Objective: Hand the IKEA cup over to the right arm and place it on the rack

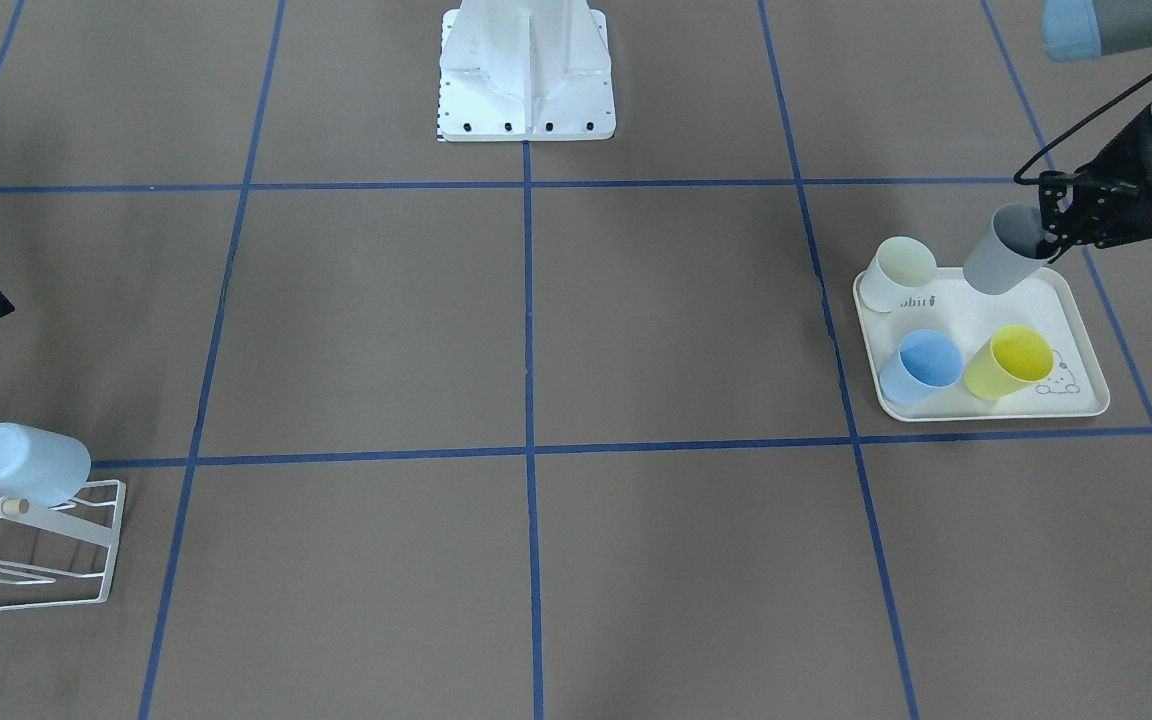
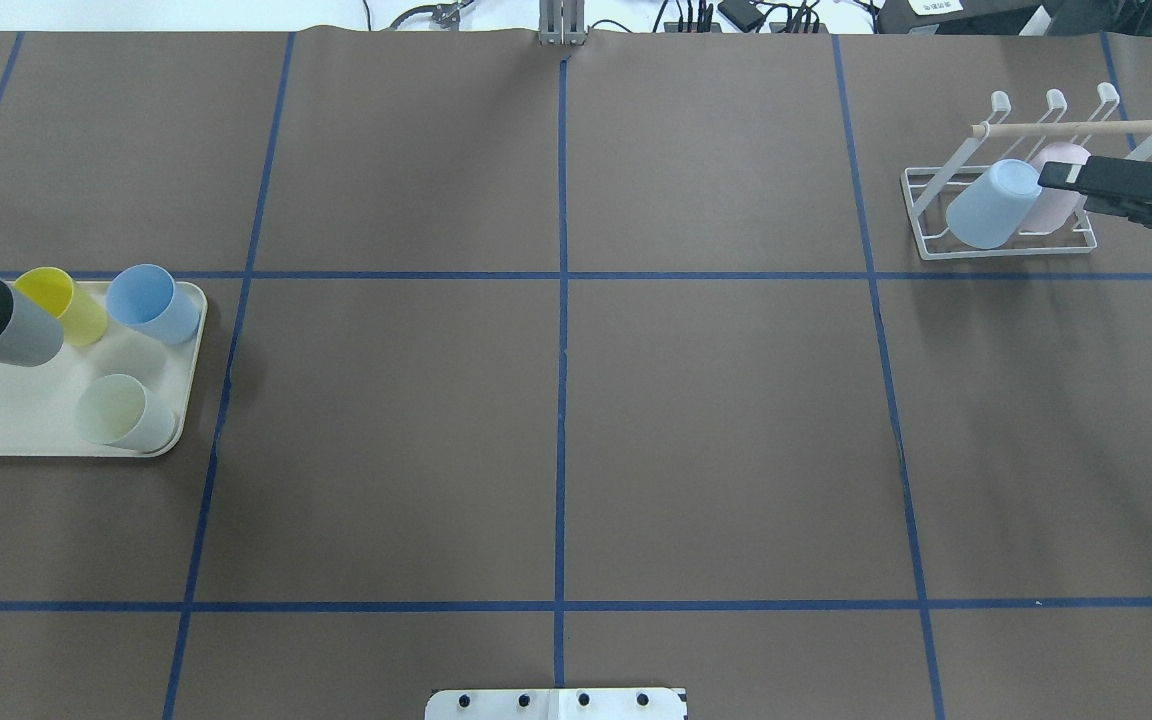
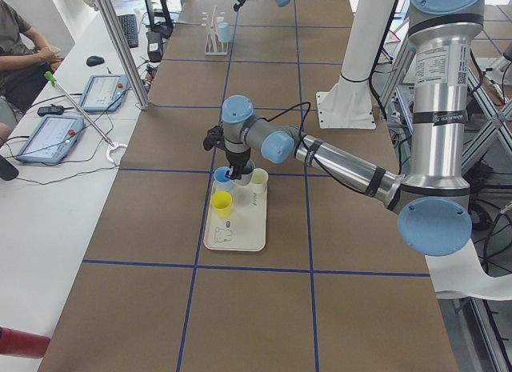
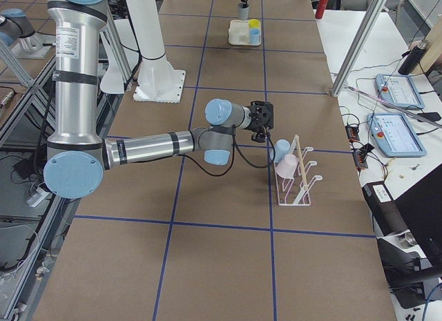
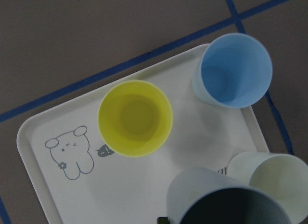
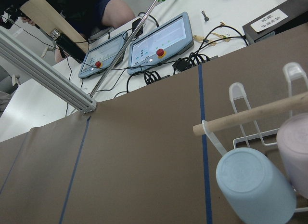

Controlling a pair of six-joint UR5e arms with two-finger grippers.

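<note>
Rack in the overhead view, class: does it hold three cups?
No, the rack holds only two upturned cups, a light blue cup and a pink cup.

Brown table (image 2: 736,430) crossed by blue tape lines (image 2: 562,400).

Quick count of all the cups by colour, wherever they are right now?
Blue: 2, the blue cup on the tray and the pale blue cup on the rack
Yellow: 1, the yellow cup on the tray
Cream: 1, the cream cup on the tray
Grey: 1, the grey cup in the left gripper
Pink: 1, the pink cup on the rack
Total: 6 cups
</note>
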